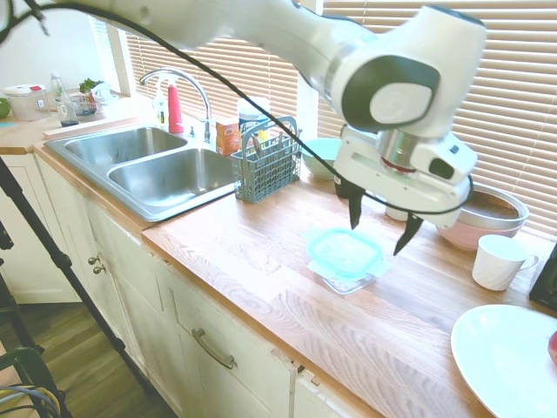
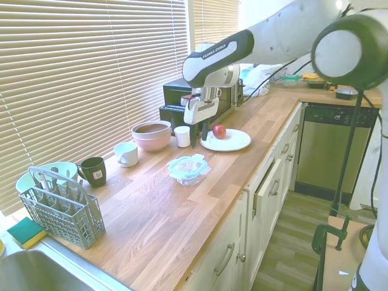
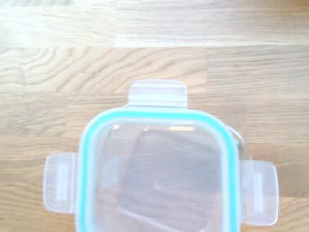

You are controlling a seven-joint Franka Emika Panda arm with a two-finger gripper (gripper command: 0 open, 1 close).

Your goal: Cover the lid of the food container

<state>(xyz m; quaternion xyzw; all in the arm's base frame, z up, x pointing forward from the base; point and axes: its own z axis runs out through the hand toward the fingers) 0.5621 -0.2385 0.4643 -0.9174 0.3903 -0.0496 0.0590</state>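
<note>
Filling the wrist view, the lid (image 3: 157,169) is seen resting on the food container (image 1: 348,280) mid-tabletop (image 1: 261,252), slightly askew. Above it the hand (image 1: 379,228) hangs open, empty. Squaring and pressing down appear needed next.

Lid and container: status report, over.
Gripper open, empty, jaws above the lid. Lid resting on the food container, slightly askew. Nothing in the way.
</note>
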